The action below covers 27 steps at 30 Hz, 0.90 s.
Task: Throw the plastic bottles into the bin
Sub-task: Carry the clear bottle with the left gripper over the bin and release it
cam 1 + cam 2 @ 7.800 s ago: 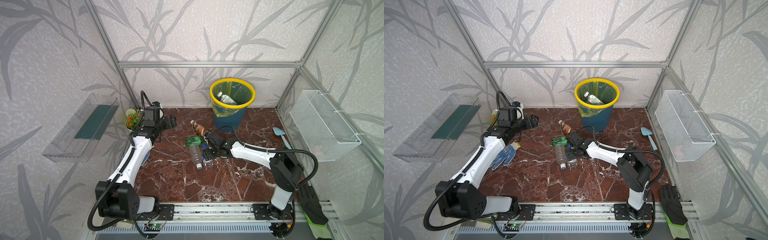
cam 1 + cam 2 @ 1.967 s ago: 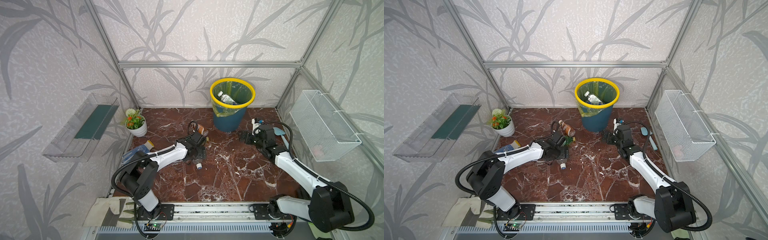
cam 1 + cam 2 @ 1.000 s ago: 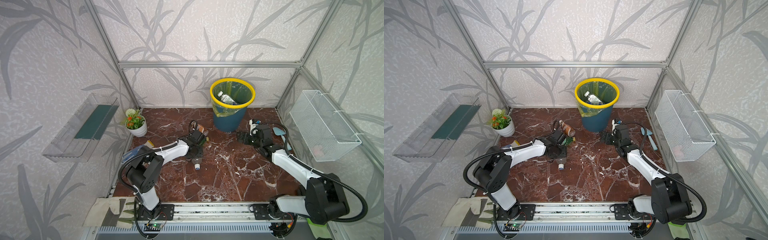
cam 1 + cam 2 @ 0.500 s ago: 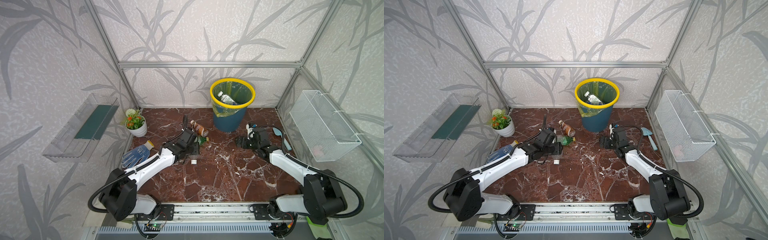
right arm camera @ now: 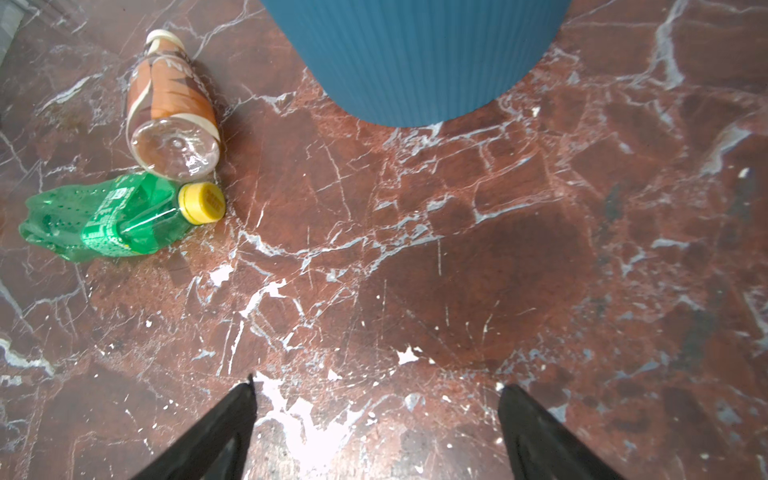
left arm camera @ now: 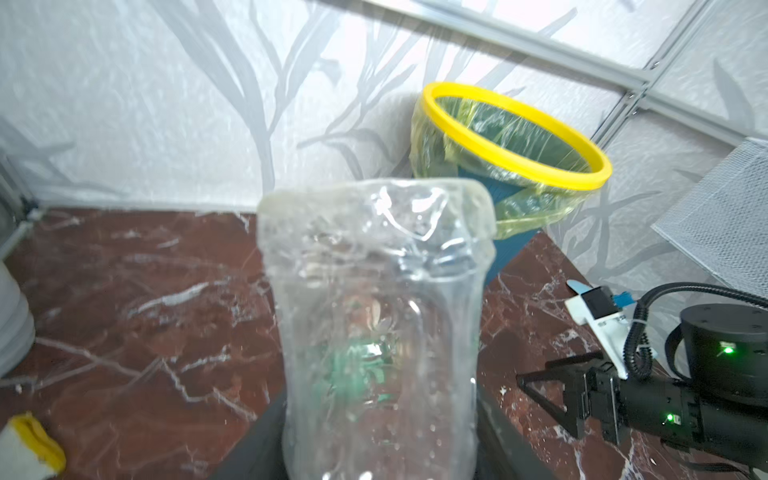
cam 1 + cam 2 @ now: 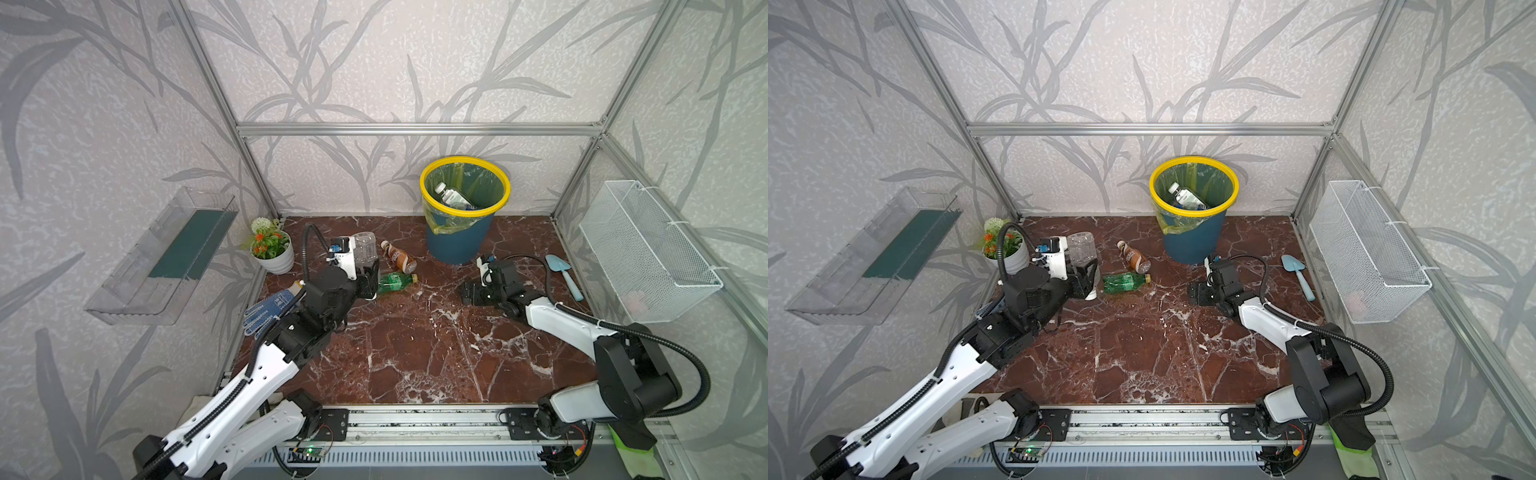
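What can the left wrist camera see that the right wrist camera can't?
Only the left wrist view shows the crushed clear bottle up close, the bin's yellow rim and a corner of the wire mesh basket. Only the right wrist view shows the brown bottle and the yellow cap of the green bottle. Both show the bin's blue wall, the marble floor and the open right tool.

you have a red-brown marble tabletop (image 7: 415, 340) carrying: round dark-blue plastic bin (image 7: 457, 245) at back; brown-labelled plastic bottle (image 7: 401, 257) lying just beside crushed green plastic bottle (image 7: 395, 281); light-blue garden trowel (image 7: 563, 270) right; white ribbed flower pot (image 7: 274, 261), blue-dotted work glove (image 7: 266, 311) left.
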{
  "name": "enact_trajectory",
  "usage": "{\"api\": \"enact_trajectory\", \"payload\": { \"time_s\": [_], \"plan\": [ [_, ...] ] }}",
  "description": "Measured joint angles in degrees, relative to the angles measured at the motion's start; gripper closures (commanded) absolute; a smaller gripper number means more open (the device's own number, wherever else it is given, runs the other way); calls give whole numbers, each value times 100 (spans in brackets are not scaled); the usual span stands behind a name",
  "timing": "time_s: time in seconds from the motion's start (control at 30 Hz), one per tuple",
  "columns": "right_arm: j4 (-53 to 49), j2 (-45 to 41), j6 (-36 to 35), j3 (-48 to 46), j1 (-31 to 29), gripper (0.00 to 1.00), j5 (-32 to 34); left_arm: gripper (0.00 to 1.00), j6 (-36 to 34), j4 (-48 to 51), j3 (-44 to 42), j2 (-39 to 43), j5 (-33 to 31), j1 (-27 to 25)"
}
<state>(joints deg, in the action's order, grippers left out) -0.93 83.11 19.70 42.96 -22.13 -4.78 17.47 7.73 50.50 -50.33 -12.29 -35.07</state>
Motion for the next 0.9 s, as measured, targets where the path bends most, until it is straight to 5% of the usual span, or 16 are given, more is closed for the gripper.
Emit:
{"api": "enact_trajectory", "payload": {
  "time_s": [0.17,0.3,0.43,0.63,0.73,0.9],
  "plan": [
    [74,48,46,-2,-109,8,-15,43,-654,-706,914,-643,247,0],
    [203,146,138,-13,-208,9,-31,43,-1025,-1014,2793,-2068,640,9],
    [472,297,291,-46,-365,10,-76,35,-1067,-656,6028,-4385,1139,63],
    [566,400,345,-46,-728,10,-87,1,-942,1687,11691,-8218,2122,144],
    [586,400,345,-46,-761,10,-118,1,-960,2618,11403,-8268,2358,208],
    [586,400,343,-46,-758,10,-133,1,-1196,2758,8981,-6730,2306,262]
  ]
}}
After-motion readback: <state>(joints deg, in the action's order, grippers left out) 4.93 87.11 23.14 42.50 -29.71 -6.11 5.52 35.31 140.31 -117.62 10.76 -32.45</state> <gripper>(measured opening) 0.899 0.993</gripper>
